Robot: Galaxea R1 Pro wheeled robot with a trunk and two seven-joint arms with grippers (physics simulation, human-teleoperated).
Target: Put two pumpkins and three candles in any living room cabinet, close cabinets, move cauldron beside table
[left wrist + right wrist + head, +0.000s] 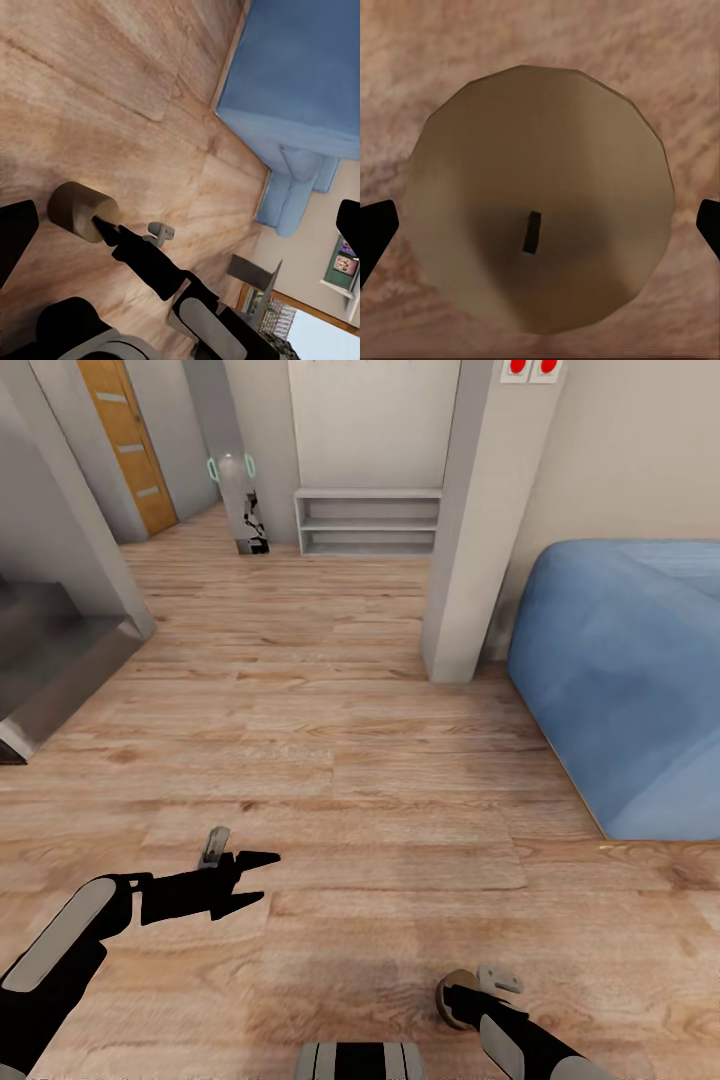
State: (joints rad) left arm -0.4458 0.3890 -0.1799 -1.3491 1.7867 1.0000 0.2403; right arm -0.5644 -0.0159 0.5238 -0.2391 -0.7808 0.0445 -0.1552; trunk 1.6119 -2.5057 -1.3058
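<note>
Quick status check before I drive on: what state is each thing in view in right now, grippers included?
Stubby beige cylindrical candle: held off the floor in the right gripper, dark wick facing the wrist camera.
Right gripper: shut on the candle.
Left gripper: open, empty, hanging over the wood floor.
Orange wooden door: closed.
Grey low shelf unit: open-fronted, shelves bare.

**Arm and gripper pose**

The left arm extends forward and low; the left gripper [262, 878] points inward, to the right, fingers spread, holding nothing. The right arm sits close to the trunk; the right gripper [455, 998] is clamped on a candle [540, 199].
</note>
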